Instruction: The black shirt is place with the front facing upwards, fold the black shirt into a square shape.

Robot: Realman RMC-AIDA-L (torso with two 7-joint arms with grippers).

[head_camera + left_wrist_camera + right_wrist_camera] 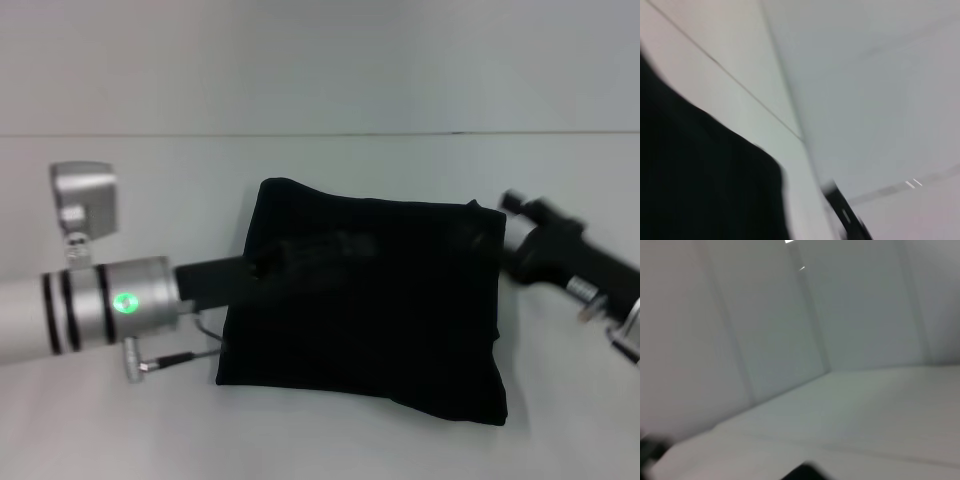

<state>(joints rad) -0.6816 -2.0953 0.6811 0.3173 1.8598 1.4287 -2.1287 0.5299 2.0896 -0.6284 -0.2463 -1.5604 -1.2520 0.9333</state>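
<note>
While the black shirt (365, 300) lies folded on the table (330, 440), the left gripper is opening and the right gripper is open.

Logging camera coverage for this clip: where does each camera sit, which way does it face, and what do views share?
Head view: on the head, looking down at the folded black cloth shirt on the white table; left gripper over the shirt's middle and right gripper at its right edge.
Left wrist view: on the left arm, skimming past the shirt toward the wall.
Right wrist view: table and wall only.
Shared: shirt, in head and left wrist views.
</note>
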